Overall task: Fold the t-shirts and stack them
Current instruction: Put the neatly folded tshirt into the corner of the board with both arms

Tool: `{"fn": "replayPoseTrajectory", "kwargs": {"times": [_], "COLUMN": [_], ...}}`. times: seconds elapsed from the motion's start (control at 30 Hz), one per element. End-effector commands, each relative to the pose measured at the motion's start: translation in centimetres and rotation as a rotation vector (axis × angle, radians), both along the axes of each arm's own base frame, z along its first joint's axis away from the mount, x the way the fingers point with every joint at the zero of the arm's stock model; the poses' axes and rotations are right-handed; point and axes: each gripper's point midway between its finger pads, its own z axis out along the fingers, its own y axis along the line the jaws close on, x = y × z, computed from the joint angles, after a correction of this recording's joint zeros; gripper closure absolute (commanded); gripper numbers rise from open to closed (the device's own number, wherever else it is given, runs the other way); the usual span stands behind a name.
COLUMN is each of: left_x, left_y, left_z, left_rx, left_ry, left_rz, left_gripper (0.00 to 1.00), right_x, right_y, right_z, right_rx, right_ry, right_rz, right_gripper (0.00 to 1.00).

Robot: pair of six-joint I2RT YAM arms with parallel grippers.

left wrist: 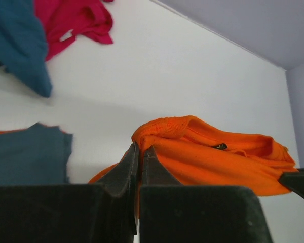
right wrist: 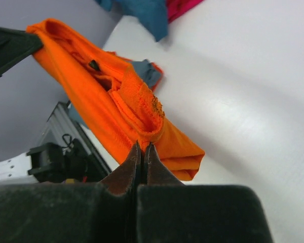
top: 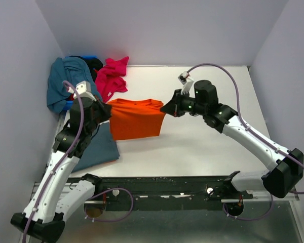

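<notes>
The orange t-shirt hangs folded between my two grippers above the table. My left gripper is shut on its left top corner, seen in the left wrist view with the orange cloth stretching right. My right gripper is shut on its right top corner, seen in the right wrist view with the shirt running away to the left. A slate blue-grey t-shirt lies flat under the left arm, partly beneath the orange one. A teal shirt and a magenta-pink shirt lie crumpled at the back left.
Grey walls close in the white table on the left, back and right. A black rail runs along the near edge with both arm bases. A dark garment sits in the back-left pile.
</notes>
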Motion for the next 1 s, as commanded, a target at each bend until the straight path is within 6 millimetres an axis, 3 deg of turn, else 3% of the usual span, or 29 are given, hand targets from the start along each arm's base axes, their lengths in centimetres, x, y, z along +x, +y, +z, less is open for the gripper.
{"fn": "replayPoseTrajectory", "kwargs": {"times": [0.0, 0.23, 0.47, 0.73, 0.97], "left_x": [-5.5, -11.6, -14.9, -15.1, -11.5], "left_y": [10.0, 16.7, 19.7, 21.3, 19.7], "left_z": [-2.3, -3.9, -2.0, 0.0, -2.7], "left_rx": [0.227, 0.432, 0.462, 0.584, 0.484], "left_ry": [0.179, 0.318, 0.295, 0.335, 0.383], "left_rz": [0.422, 0.703, 0.877, 0.972, 0.858], "left_gripper": [1.00, 1.00, 1.00, 1.00, 1.00], "right_x": [-3.1, -7.4, -10.5, -11.4, -10.8], "right_y": [3.8, 10.6, 15.3, 17.9, 19.7], "right_z": [2.0, 1.3, -0.3, 0.1, 1.1], "right_rx": [0.002, -0.011, -0.039, -0.031, -0.025], "right_ry": [-0.020, -0.002, 0.021, 0.027, 0.026], "right_rz": [0.097, 0.218, 0.296, 0.336, 0.342], "right_gripper": [0.99, 0.99, 0.99, 0.99, 0.99]}}
